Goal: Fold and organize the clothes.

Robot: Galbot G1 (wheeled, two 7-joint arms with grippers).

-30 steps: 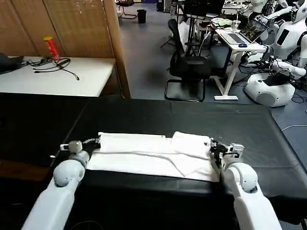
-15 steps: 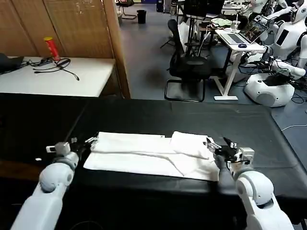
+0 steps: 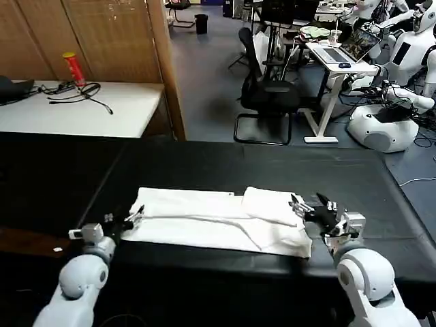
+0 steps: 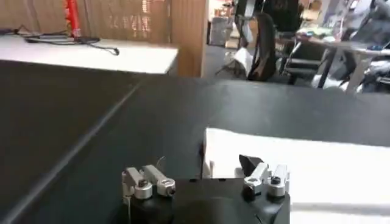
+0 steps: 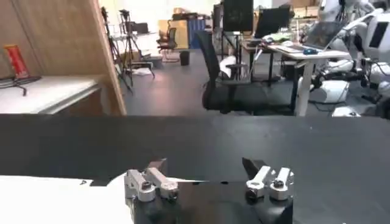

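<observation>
The clothes, one white T-shirt (image 3: 204,218), lie folded into a long flat band across the black tablecloth (image 3: 238,163), with a thicker folded lump at the right end. My left gripper (image 3: 133,216) hovers open at the band's left end, where the left wrist view shows the shirt's corner (image 4: 317,164) just beyond the left gripper (image 4: 204,163) with nothing between its fingers. At the right end my right gripper (image 3: 310,206) is open too. In the right wrist view the shirt (image 5: 49,201) lies off to one side of the empty right gripper (image 5: 204,164).
A white side table (image 3: 102,112) at the back left carries a red can (image 3: 71,68) and cables. Behind the table stand a wooden partition (image 3: 102,34), a black office chair (image 3: 269,95) and a white robot (image 3: 388,122). Bare black cloth surrounds the shirt.
Both grippers are still at the shirt's two ends, the right one now raised and the left one still low. The shirt lies as before.
</observation>
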